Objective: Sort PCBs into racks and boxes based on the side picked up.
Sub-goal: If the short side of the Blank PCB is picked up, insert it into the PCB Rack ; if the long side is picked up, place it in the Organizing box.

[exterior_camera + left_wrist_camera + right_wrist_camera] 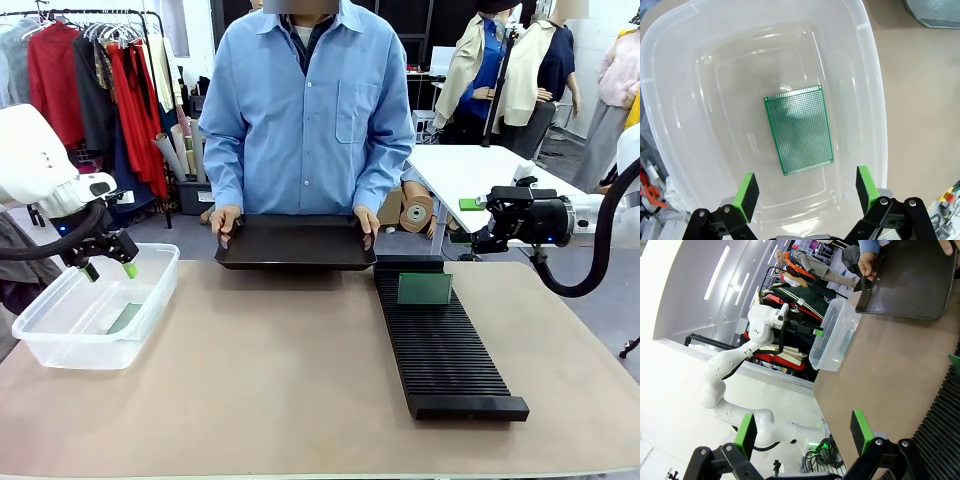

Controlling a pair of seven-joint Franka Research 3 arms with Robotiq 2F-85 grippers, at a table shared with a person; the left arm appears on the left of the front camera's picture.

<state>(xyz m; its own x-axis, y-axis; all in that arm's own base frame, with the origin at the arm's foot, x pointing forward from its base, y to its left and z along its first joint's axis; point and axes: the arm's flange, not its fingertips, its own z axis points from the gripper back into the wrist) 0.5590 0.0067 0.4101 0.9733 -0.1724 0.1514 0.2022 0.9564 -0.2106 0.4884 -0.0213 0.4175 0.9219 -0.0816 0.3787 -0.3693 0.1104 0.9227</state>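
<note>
A clear box [40,340] stands at the table's left with one PCB [125,318] lying flat on its floor. My left gripper [108,268] hangs open over the inside of the box, holding nothing. From the left wrist, the dotted green PCB [799,130] lies inside the box [875,100], below the open gripper [805,192]. The long black rack [440,345] lies right of centre, with a PCB [424,288] standing upright in a far slot. My right gripper [465,222] hovers open and empty beyond the rack's far end. The right wrist view shows this gripper [802,432] open.
A person at the far side holds a shallow black tray [295,242] by both ends, resting at the table's far edge. The right wrist view shows the tray [912,280], the box [835,335] and the rack [945,425]. The brown table [250,400] is bare in the middle.
</note>
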